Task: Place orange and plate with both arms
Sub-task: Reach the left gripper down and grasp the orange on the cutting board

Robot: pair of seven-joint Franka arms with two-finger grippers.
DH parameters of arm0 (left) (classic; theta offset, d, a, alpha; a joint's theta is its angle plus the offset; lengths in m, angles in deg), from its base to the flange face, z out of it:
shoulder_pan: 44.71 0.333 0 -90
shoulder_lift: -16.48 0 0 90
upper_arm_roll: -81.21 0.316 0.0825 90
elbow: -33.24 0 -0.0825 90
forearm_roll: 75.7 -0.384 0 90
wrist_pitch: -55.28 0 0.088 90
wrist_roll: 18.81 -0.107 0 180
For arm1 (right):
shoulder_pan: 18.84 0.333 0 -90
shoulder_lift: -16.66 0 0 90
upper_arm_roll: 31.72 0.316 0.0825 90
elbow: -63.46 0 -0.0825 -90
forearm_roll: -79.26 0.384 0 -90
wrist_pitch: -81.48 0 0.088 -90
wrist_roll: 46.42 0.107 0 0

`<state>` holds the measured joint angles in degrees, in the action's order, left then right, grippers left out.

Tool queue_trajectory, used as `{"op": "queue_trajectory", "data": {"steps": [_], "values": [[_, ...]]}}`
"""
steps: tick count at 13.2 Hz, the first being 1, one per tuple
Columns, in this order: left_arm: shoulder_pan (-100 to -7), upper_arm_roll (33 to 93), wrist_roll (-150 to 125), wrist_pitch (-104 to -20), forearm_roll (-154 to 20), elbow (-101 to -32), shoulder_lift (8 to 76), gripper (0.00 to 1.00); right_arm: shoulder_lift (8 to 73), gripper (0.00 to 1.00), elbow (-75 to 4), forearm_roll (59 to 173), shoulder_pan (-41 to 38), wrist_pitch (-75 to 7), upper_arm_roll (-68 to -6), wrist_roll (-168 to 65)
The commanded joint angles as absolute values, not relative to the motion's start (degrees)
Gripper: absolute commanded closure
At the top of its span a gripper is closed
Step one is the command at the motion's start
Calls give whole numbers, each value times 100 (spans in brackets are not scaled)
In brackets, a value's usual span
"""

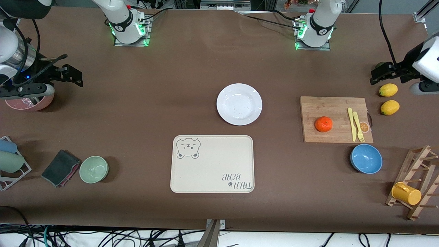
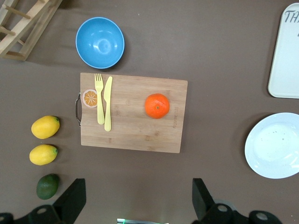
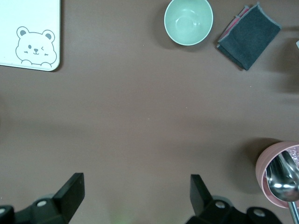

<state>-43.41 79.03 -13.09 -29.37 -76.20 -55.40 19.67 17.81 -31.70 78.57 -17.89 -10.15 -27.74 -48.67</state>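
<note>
Nearest the front camera, a cream bear-printed tray (image 1: 212, 164) is lying flat, with the white plate (image 1: 239, 104) sitting just farther back at the middle of the table. Toward the left arm's end, the orange (image 1: 323, 124) is resting on a wooden cutting board (image 1: 336, 119), beside a yellow knife and fork (image 1: 355, 124). The left gripper (image 1: 386, 72) is moving with fingers spread over the table end by two lemons (image 1: 389, 98); the right gripper (image 1: 65, 73) is hanging, fingers also spread and empty, beside a pink bowl (image 1: 29, 102) at the other end. Only the right arm is waiting; both are well apart from their targets. In the left wrist view, the left gripper (image 2: 139, 198) is pointing straight down, the orange (image 2: 157, 106) showing round and firm; it is probably light and may roll, so pinching across its middle looks best. The plate (image 2: 274, 145) looks stiff, slippery and breakable, likely best gripped at the rim. In the right wrist view, the right gripper (image 3: 137, 195) is facing bare table, near a green bowl (image 3: 188, 21).
</note>
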Motion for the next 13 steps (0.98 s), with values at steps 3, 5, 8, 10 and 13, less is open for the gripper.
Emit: {"op": "queue_trajectory", "data": {"steps": [3, 5, 8, 10, 13], "values": [[-4296, 7884, -1407, -3955, -7790, -6369, 2675, 0, 1789, 0, -3094, 7918, -1814, -932, -2742, -4809], [-4296, 7884, -1433, -4244, -7738, -6475, 2956, 0, 1789, 0, -3094, 7918, -1814, -932, -2742, -4809], [-4296, 7884, -1416, -5323, -7658, -7211, 3159, 0, 1781, 0, -3094, 7918, -1814, -932, -2742, -4800], [-4296, 7884, -1407, -6184, -7474, -7844, 3203, 0, 1781, 0, -3094, 7918, -1814, -923, -2742, -4809], [-4331, 7884, -1398, -7047, -7473, -8408, 3352, 0, 1789, 0, -3094, 7918, -1814, -931, -2759, -4818]]}}
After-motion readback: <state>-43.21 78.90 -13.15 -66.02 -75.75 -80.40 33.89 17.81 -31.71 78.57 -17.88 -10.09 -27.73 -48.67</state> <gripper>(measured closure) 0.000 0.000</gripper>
